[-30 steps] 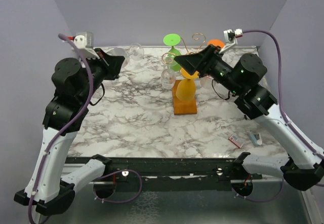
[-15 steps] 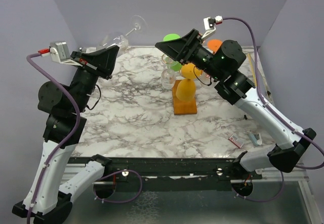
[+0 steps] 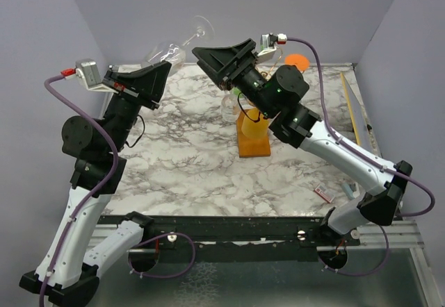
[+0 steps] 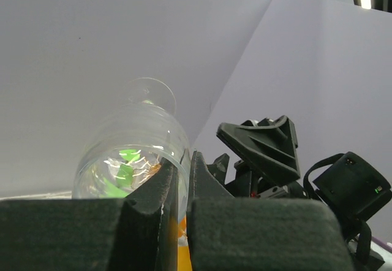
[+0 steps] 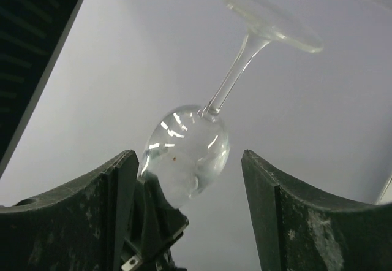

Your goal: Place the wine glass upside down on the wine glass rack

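A clear wine glass (image 3: 164, 50) is held up in the air at the back left, tilted, with its stem and foot pointing up and to the right. My left gripper (image 3: 164, 68) is shut on the bowl's rim, one finger inside the bowl (image 4: 131, 154) and one outside. My right gripper (image 3: 208, 62) is open and faces the glass from the right. In the right wrist view the bowl (image 5: 187, 145) sits between its spread fingers without touching them. The wine glass rack (image 3: 254, 146) stands mid-table on its brown wooden base, its gold wire mostly hidden behind the right arm.
A yellow glass (image 3: 254, 123) hangs upside down over the rack's base, with a clear one (image 3: 229, 103) beside it and an orange foot (image 3: 297, 62) behind. Two small items (image 3: 324, 192) lie front right. A yellow ruler (image 3: 351, 98) runs along the right edge.
Both arms rose. My left gripper lifted the wine glass higher into the air. The open right gripper swung left and up toward it.
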Robot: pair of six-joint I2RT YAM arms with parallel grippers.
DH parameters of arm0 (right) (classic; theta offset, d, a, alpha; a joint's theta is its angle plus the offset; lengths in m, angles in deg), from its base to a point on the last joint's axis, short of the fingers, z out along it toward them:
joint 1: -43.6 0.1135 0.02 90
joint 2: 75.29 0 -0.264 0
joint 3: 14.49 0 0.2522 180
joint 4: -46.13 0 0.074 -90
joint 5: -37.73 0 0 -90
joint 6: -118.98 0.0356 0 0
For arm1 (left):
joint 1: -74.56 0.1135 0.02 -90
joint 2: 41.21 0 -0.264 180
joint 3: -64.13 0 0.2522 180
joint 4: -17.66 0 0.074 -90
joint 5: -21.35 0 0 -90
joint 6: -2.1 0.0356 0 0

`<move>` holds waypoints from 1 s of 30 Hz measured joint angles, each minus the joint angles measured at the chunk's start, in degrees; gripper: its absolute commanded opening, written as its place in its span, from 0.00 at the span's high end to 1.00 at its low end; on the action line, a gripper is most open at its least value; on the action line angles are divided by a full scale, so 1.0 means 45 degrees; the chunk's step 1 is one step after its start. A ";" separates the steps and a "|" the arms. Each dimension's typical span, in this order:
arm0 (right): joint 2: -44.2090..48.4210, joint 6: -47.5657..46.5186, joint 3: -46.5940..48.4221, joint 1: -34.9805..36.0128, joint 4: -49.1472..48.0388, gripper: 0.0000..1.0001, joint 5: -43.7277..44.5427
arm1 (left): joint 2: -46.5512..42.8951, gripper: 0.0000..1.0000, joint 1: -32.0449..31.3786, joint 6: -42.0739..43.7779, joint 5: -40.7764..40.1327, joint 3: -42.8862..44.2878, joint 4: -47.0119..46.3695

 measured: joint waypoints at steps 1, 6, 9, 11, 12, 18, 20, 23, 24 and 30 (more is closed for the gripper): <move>-0.0121 0.0185 0.0112 0.0078 0.0024 0.30 0.0296 | -0.0058 1.00 0.0000 -0.0019 0.0034 -0.0068 -0.0087; -0.0767 0.0874 0.0801 0.0223 0.0010 0.45 0.1253 | -0.0199 1.00 0.0000 -0.0141 0.0228 -0.0219 -0.0369; -0.1205 0.1112 0.1209 0.0233 -0.0102 0.48 0.1277 | -0.0257 1.00 0.0000 -0.0219 0.0330 -0.0325 -0.0554; -0.1477 0.1248 0.1433 0.0257 -0.0151 0.49 0.1273 | -0.0311 1.00 0.0000 -0.0238 0.0374 -0.0403 -0.0563; -0.1598 0.1311 0.1525 0.0262 -0.0160 0.49 0.1273 | -0.0330 1.00 0.0000 -0.0248 0.0393 -0.0432 -0.0568; -0.1914 0.1554 0.1632 0.0311 -0.0185 0.57 0.1263 | -0.0432 1.00 0.0000 -0.0282 0.0466 -0.0549 -0.0593; -0.1982 0.1598 0.1773 0.0311 -0.0185 0.59 0.1253 | -0.0447 1.00 0.0000 -0.0291 0.0481 -0.0549 -0.0612; -0.2064 0.1695 0.2001 0.0316 -0.0248 0.62 0.1141 | -0.0486 1.00 0.0000 -0.0321 0.0520 -0.0559 -0.0641; -0.2084 0.1739 0.2040 0.0316 -0.0306 0.64 0.1083 | -0.0515 1.00 0.0000 -0.0325 0.0539 -0.0578 -0.0656; -0.2346 0.1982 0.2225 0.0316 -0.0563 0.83 0.0651 | -0.0763 1.00 0.0000 -0.0379 0.0563 -0.0743 -0.0831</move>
